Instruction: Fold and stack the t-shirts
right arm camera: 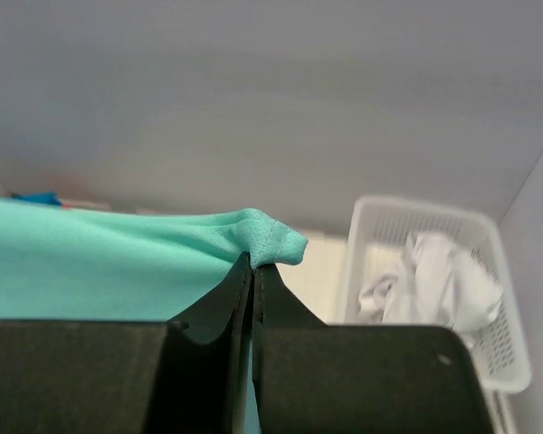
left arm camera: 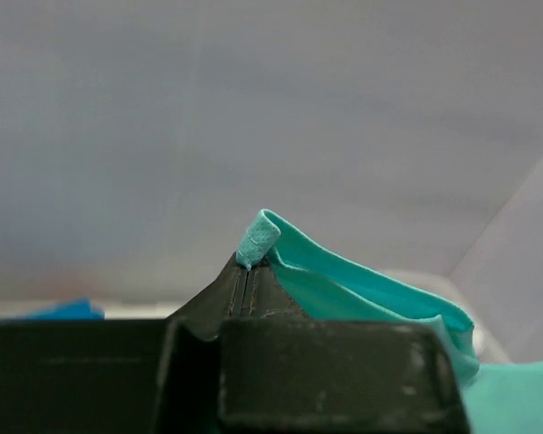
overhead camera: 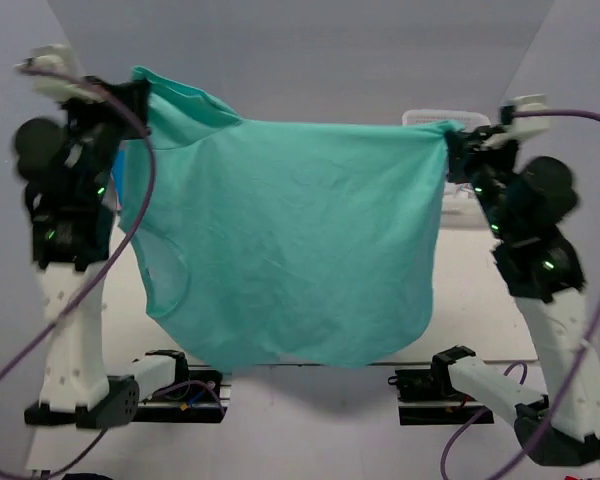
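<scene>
A teal t-shirt [overhead camera: 290, 240] hangs spread in the air between both arms, its lower edge just above the table. My left gripper [overhead camera: 140, 92] is shut on its upper left corner; the pinched hem [left arm camera: 257, 239] sticks up from the closed tips [left arm camera: 246, 271]. My right gripper [overhead camera: 450, 138] is shut on the upper right corner; a bunched fold [right arm camera: 270, 238] pokes out above the closed tips [right arm camera: 253, 262]. Most of the table behind the shirt is hidden.
A white basket [right arm camera: 434, 298] holding white crumpled shirts [right arm camera: 434, 271] stands at the far right of the table [overhead camera: 480, 300], also showing in the top view [overhead camera: 445, 118]. A blue cloth [left arm camera: 63, 310] lies at the far left.
</scene>
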Action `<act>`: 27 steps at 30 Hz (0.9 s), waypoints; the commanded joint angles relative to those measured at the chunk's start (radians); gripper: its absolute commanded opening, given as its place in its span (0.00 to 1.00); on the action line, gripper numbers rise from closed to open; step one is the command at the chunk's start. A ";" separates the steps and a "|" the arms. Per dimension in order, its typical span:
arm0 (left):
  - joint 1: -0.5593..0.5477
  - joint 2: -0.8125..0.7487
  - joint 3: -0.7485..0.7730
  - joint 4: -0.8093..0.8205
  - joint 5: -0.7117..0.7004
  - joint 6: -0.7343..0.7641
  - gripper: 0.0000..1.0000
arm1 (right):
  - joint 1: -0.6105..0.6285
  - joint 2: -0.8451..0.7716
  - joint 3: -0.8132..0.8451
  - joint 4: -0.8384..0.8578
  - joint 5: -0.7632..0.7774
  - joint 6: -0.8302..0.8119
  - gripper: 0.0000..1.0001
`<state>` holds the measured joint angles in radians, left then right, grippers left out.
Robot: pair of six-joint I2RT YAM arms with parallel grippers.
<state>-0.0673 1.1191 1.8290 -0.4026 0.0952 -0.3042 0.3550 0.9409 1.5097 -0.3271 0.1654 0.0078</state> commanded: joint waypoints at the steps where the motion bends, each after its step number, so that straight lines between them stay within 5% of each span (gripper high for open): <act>1: 0.009 0.128 -0.144 -0.015 0.030 -0.007 0.00 | -0.004 0.056 -0.187 0.098 0.118 0.066 0.00; 11: 0.000 0.430 -0.438 0.204 0.043 0.080 0.00 | -0.025 0.442 -0.359 0.212 0.086 0.172 0.00; 21: 0.000 0.832 -0.275 0.235 0.098 0.070 0.00 | -0.051 0.987 -0.057 0.155 0.069 0.129 0.00; 27: -0.009 0.961 -0.165 0.211 0.063 0.060 0.00 | -0.051 1.105 0.078 0.149 0.068 0.158 0.00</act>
<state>-0.0704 2.1201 1.6073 -0.2081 0.1619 -0.2443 0.3073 2.0403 1.4982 -0.1879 0.2279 0.1505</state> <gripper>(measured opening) 0.009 0.012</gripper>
